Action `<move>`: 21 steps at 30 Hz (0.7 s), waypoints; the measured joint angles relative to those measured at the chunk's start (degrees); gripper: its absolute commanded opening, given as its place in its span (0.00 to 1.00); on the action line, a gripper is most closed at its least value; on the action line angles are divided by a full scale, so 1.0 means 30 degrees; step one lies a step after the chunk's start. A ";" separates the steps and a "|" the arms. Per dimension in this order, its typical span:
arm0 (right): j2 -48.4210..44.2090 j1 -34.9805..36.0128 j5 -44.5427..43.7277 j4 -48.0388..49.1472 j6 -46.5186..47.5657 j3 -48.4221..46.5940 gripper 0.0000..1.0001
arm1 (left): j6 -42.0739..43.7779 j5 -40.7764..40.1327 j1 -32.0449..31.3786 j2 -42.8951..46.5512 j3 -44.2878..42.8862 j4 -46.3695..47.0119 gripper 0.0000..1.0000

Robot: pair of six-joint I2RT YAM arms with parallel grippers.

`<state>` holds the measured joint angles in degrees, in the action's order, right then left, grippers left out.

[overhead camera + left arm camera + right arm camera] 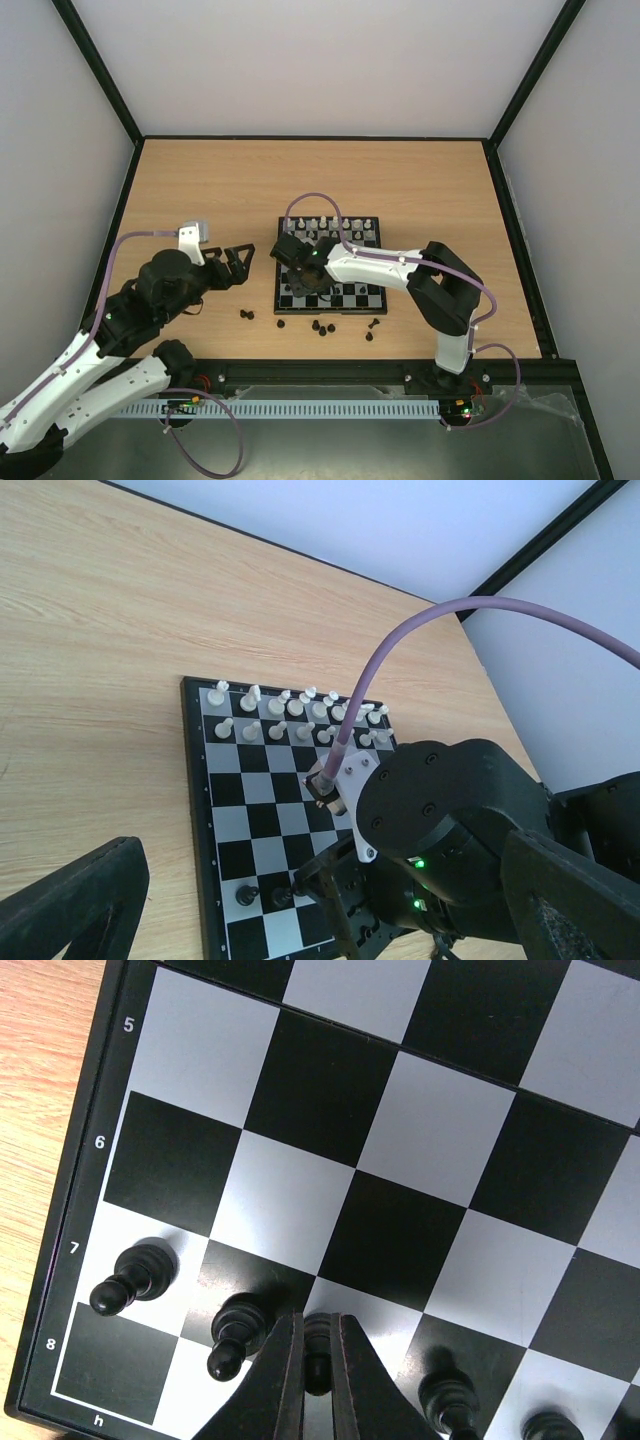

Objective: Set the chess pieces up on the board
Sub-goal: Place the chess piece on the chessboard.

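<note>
The board (345, 309) lies mid-table, with white chess pieces (330, 228) filling its two far rows. My right gripper (301, 283) reaches over the near-left corner. In the right wrist view this gripper (317, 1365) is shut on a black pawn (317, 1345), upright at a light square of the row marked 7. Two black pawns (135, 1276) (234, 1332) stand to its left in that row, and others (447, 1400) to its right. My left gripper (236, 264) hangs open left of the board, holding nothing.
Several loose black pieces (320, 326) lie on the wood between the board and the table's near edge, two (247, 314) further left and two more to the right. In the left wrist view the right arm's wrist (450, 820) covers the board's near-right part.
</note>
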<state>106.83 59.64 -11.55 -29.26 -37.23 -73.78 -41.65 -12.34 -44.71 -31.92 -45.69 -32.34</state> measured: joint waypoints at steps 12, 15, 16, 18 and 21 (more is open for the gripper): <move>-0.0051 0.0007 -0.0022 0.0029 -0.0044 0.0117 0.01 | 0.0000 0.0007 0.0000 0.0080 0.0240 -0.0087 0.99; -0.0138 0.0007 -0.0029 0.0117 -0.0095 0.0233 0.02 | 0.0000 0.0007 0.0000 0.0080 0.0240 -0.0087 0.99; -0.0175 0.0007 -0.0036 0.0160 -0.0095 0.0299 0.02 | -0.0007 0.0007 0.0000 0.0080 0.0248 -0.0087 0.99; -0.0248 0.0007 -0.0066 0.0197 -0.0109 0.0401 0.02 | -0.0015 0.0007 0.0000 0.0080 0.0248 -0.0087 0.99; -0.0291 0.0007 -0.0095 0.0233 -0.0117 0.0474 0.02 | -0.0029 0.0007 0.0000 0.0080 0.0248 -0.0087 0.99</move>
<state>105.95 59.66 -11.84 -28.56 -37.58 -72.36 -41.74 -12.32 -44.71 -31.68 -44.95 -32.60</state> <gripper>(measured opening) 0.048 0.993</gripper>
